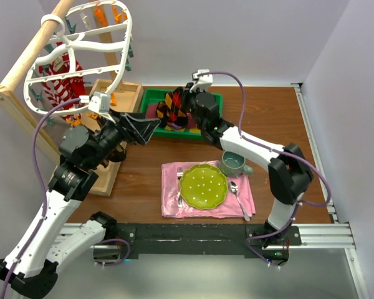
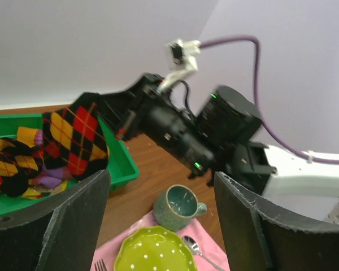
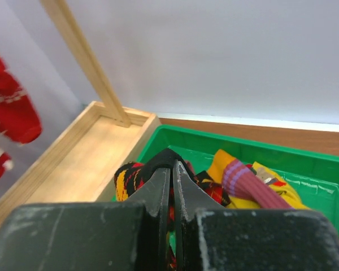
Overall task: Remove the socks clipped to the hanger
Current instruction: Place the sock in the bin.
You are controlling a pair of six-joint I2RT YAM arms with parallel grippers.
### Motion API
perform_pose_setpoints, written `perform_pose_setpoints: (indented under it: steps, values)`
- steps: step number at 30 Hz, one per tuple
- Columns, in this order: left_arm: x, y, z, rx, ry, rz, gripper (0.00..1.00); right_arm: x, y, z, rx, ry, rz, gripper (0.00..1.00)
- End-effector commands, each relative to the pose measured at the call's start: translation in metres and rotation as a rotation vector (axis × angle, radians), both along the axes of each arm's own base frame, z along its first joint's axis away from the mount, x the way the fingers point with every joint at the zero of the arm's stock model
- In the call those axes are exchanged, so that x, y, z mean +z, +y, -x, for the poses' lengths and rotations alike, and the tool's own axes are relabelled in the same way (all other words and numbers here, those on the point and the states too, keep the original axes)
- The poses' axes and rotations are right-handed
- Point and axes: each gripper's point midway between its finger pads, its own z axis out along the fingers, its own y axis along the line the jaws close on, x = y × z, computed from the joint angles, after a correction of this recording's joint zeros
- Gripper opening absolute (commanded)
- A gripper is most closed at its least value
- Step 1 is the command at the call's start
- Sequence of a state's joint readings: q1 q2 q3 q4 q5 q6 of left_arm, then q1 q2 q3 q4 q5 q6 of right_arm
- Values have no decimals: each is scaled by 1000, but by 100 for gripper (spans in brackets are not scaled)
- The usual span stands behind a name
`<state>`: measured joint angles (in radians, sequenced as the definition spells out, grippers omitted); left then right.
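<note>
far left: white oval hanger [image 1: 126,47] hooked over the pole of the wooden rack [image 1: 26,59]. red-and-white striped socks [image 1: 61,84] hang clipped beneath it.

left gripper [image 1: 151,127] just right of the rack base, jaws wide apart, nothing between them, pointing toward the green tray [image 1: 213,98].

right gripper [image 1: 177,111] above the tray's left half, jaws pressed together on the argyle sock [image 2: 79,135], which dangles over the tray.

in the tray: a yellow sock [image 3: 229,161] and a maroon sock [image 3: 251,189], piled together.

nearer the arm bases, right of centre: pink napkin [image 1: 174,208] carrying a green plate [image 1: 202,185], a fork and a spoon. mug [image 1: 232,163] at its far right corner.
</note>
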<state>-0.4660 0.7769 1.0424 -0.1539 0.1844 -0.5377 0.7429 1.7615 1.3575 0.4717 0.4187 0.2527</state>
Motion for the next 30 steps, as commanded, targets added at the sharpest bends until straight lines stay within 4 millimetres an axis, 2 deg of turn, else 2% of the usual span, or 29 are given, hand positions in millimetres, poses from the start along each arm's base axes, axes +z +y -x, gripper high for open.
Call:
perform_pose_setpoints:
  steps: [1, 2, 3, 4, 5, 6, 7, 9, 10, 13, 15, 16, 18, 19, 21, 22, 25, 26, 28, 29, 30]
  values:
    - [12, -7, 14, -74, -50, -28, 79, -21, -15, -46, -13, 97, -58, 0]
    - [12, -6, 14, -73, -52, -28, 79, -33, -17, -53, -11, 124, -56, 0]
    - [11, -6, 14, -74, -50, -30, 79, -66, -19, -66, -20, 185, -31, 0]
    - [11, -7, 14, -79, -50, -30, 79, -78, -32, -80, -42, 235, -27, 0]
    - [9, -8, 15, -83, -47, -32, 79, -93, -34, -86, -42, 273, -15, 0]
    - [9, -9, 15, -90, -46, -32, 79, -120, -34, -95, -45, 323, 8, 0]
    - [7, -10, 15, -95, -42, -32, 79, -139, -44, -100, -60, 379, 24, 0]
    - [7, -10, 15, -96, -44, -30, 79, -172, -45, -102, -57, 452, 50, 0]
    - [7, -10, 15, -95, -46, -28, 79, -183, -49, -101, -66, 485, 59, 0]
    - [9, -12, 15, -106, -48, -23, 79, -200, -55, -97, -75, 524, 75, 2]
    - [9, -14, 15, -114, -46, -19, 79, -201, -59, -96, -91, 532, 83, 6]
    - [11, -13, 16, -114, -47, -17, 79, -194, -60, -95, -93, 523, 81, 11]
    - [12, -13, 16, -114, -51, -16, 79, -189, -65, -92, -102, 516, 83, 14]
    - [13, -13, 16, -112, -53, -17, 79, -177, -66, -91, -108, 499, 76, 19]
    - [14, -13, 17, -115, -56, -16, 79, -173, -70, -87, -110, 500, 76, 25]
    - [15, -12, 17, -114, -58, -15, 79, -161, -70, -84, -108, 484, 66, 27]
    - [18, -13, 19, -118, -64, -12, 79, -156, -74, -77, -111, 488, 56, 41]
    - [19, -13, 20, -121, -67, -10, 79, -146, -75, -74, -104, 479, 45, 48]
    - [21, -13, 20, -126, -69, -11, 79, -147, -76, -67, -99, 492, 41, 55]
    - [22, -13, 21, -129, -71, -10, 79, -136, -78, -63, -95, 477, 27, 58]
    - [22, -14, 22, -134, -71, -9, 79, -139, -79, -58, -93, 481, 23, 66]
